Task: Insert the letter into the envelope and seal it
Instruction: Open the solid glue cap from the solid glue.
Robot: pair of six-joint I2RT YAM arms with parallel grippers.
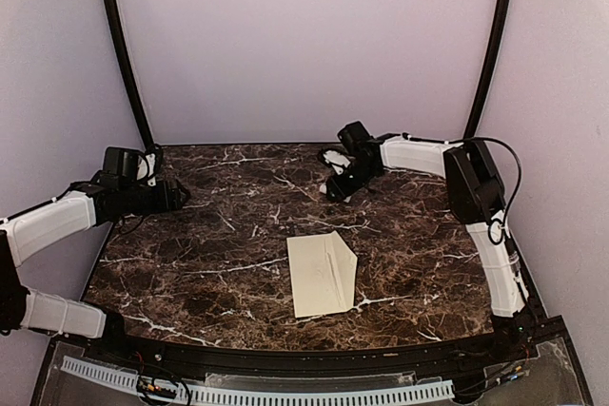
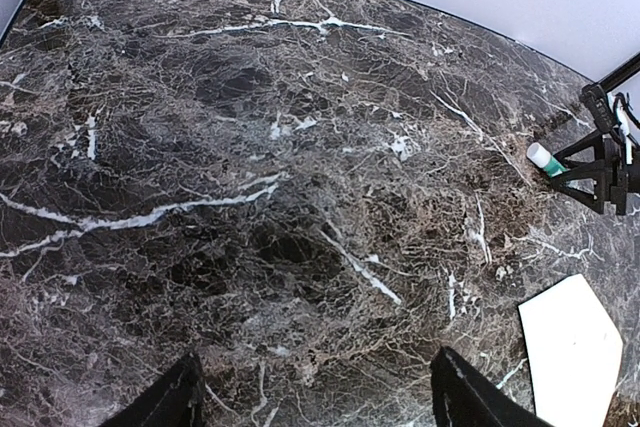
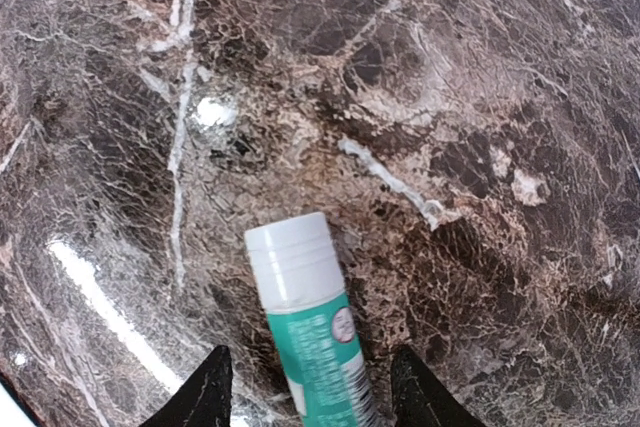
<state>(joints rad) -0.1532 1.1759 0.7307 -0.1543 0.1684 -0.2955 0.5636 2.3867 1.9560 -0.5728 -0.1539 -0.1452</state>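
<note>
Site: dark marble table with white veining.

Item 1, envelope: a long, narrow cream rectangle lying flat near the middle of the table, on the near side. Its long sides run roughly from near to far. The triangular flap juts out along the right-hand long side, so it is not sealed. Its contents cannot be determined, and whether the letter is inside is not visible from any view. Both arms are well clear of it.

Item 2, glue stick: white cap and teal printed label, just right of the middle in the far half of the table, well apart from the envelope. The cap is on.

Right gripper: positioned over the glue stick with one finger on either side of the body and the cap pointing ahead of the tips. A strip of marble shows between each finger and the stick, so the jaws are spread and not clamped on it.

Left gripper: at the far left of the table over bare marble, with its jaws spread wide and nothing between them.
</note>
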